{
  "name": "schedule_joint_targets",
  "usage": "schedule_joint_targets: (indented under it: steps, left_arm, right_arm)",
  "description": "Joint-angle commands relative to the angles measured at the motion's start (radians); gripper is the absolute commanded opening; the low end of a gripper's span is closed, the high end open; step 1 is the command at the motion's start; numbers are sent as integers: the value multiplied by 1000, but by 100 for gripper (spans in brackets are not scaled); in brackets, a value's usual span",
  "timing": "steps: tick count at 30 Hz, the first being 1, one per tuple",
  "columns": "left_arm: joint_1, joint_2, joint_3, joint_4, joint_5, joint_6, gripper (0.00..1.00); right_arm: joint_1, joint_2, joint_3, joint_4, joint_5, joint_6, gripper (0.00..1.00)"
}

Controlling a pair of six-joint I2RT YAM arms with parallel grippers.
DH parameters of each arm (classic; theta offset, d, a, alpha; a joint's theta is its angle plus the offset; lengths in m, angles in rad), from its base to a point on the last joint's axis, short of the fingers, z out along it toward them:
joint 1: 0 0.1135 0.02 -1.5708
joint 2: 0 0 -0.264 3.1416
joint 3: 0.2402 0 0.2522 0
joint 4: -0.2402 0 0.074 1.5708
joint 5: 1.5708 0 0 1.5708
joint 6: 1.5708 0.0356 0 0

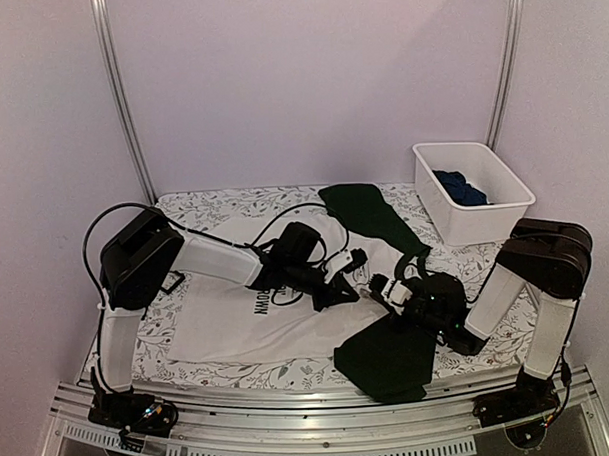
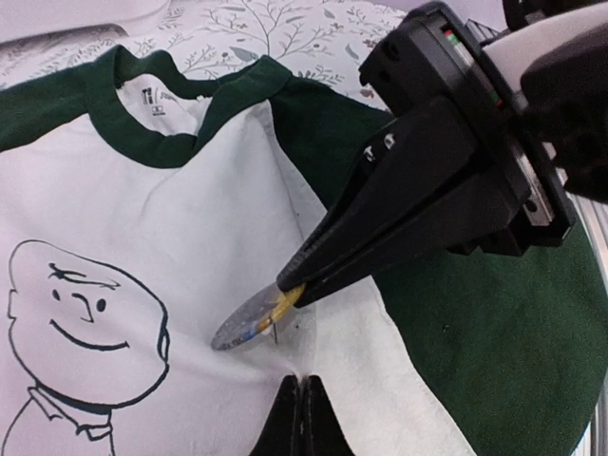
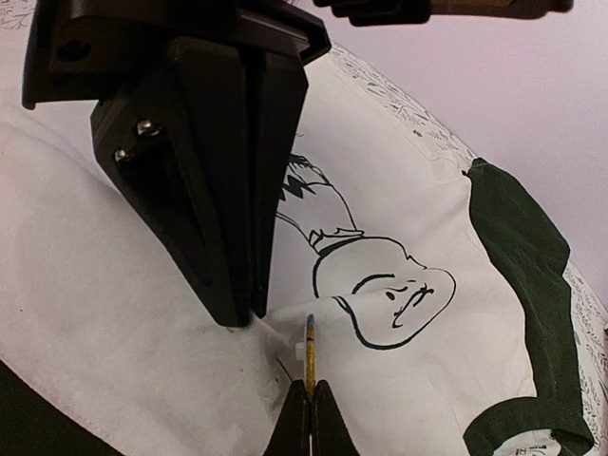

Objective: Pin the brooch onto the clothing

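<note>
Two arms meet over the middle of the table. Going left to right in the top view, we've got the floral cloth [image 1: 214, 203] covering the table and the T-shirt [image 1: 238, 325] spread flat on it. At about 2 o'clock from the shirt there's a white bin [image 1: 479, 222] with a dark blue garment [image 1: 461, 187] inside. What gets in the way is mostly the arms themselves, since each gripper fills a big chunk of the other's wrist view.

The left gripper [image 2: 299, 404] is closed tight, with a little ridge of white fabric puckered up at its tips. In the left wrist view the right gripper [image 3: 310, 408] comes in from 2 o'clock, jaws clamped on the edge of the brooch [image 2: 249, 323]. It's a flat round badge, silvery with a bit of yellow. It sits tilted, its low edge down on the white chest fabric just beside that pinch.

The shirt has a white body with dark green sleeves. In that same view the collar [image 2: 142, 142] is up at 11 o'clock and the cartoon boy's face [image 2: 85, 304] is at 9 o'clock from the brooch. We can't tell whether the pin has gone through the cloth.
</note>
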Motion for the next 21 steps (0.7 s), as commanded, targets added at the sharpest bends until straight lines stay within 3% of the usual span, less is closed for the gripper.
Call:
schedule_joint_targets:
  steps: [1,11,21]
  left_arm:
    - [7,-34,-5,30,20,-3,0]
    - [5,-29,-12,24,13,-2,0]
    - [3,-47,-36,25,19,13,0]
  right_arm:
    - [33,-20,-13,-49,-29,-19,0]
    - [35,-60,-29,7,-130,53,0]
    - [33,-50,-28,105,-281,228,0]
